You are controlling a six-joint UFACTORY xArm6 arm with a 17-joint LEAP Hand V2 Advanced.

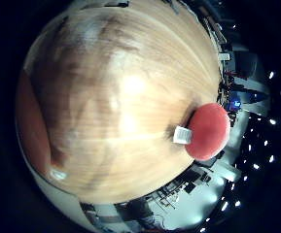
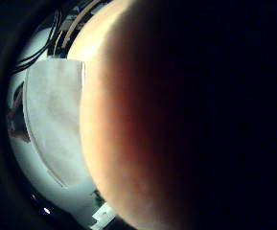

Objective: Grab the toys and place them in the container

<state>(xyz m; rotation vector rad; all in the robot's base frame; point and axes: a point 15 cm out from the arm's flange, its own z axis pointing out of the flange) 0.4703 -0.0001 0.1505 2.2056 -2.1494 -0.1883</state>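
A: Hand first: none of it shows in either palm view, so I cannot tell whether it is holding anything.

B: What sits closest to the palm, then?

A: On the thumb side, a big orange-brown rounded thing [image 2: 143, 143] fills most of the view and goes dark across it. That puts it right up against the palm. It could be one of the toys, but I cannot say for sure.

B: And past that?

A: Beside it lies a pale grey cloth-like sheet [image 2: 51, 120]. On the little finger side, the wooden worktop [image 1: 120, 97] spreads out below the palm, and farther off a red toy [image 1: 209, 131] with a small white tag [image 1: 181, 134] rests near the worktop's edge.

B: Any container?

A: None that I can make out. By my judgement the red toy is not yet collected, so the job is unfinished, with at least that one left to fetch.
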